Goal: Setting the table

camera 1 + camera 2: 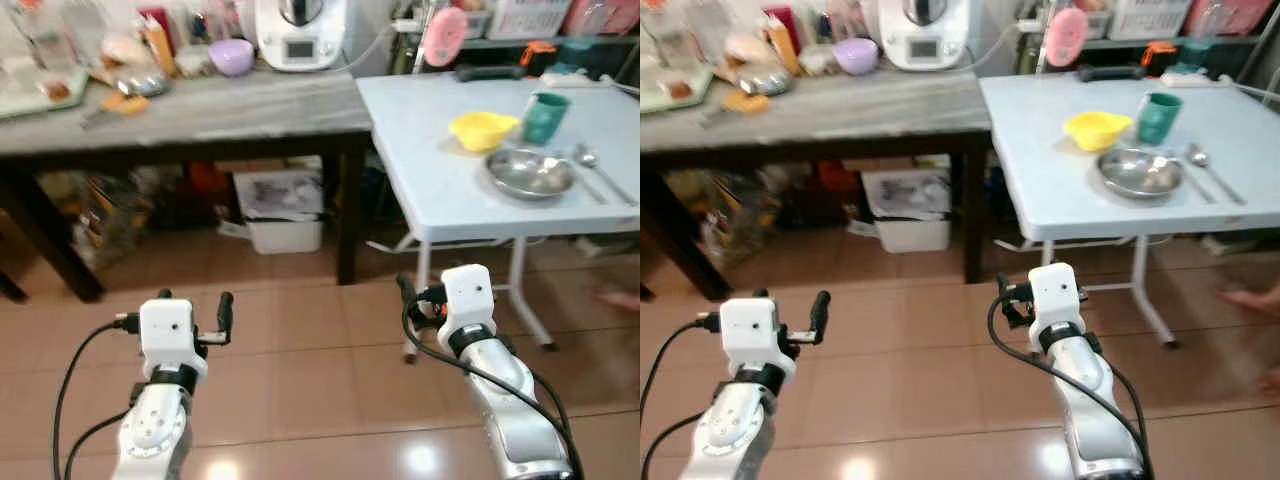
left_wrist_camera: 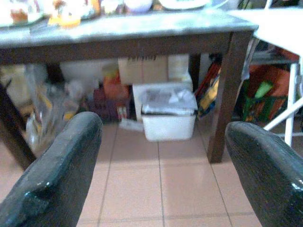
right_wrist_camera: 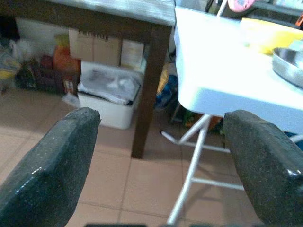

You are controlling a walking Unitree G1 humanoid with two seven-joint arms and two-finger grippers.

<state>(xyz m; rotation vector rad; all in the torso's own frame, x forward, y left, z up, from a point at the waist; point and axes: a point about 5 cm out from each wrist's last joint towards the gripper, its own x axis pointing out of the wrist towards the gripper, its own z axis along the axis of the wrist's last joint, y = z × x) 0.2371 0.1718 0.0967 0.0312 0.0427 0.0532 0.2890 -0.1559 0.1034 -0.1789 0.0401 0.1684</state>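
Steel bowl [image 1: 530,172] seemingly empty, yellow bowl [image 1: 483,129], green cup [image 1: 545,117], white table [image 1: 440,180]

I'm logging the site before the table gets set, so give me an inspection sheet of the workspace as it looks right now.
Surface: white folding table, ahead on the robot's right.
Job's things: yellow bowl, green cup, steel bowl, spoon, grouped on the table.
Clutter: purple bowl, bottles and a white appliance on the dark wooden table.
Grippers: left claw and right claw open, empty, above the floor.
Cables: black leads loop along both wrists.
Surroundings: white bin under the dark table; tiled floor.
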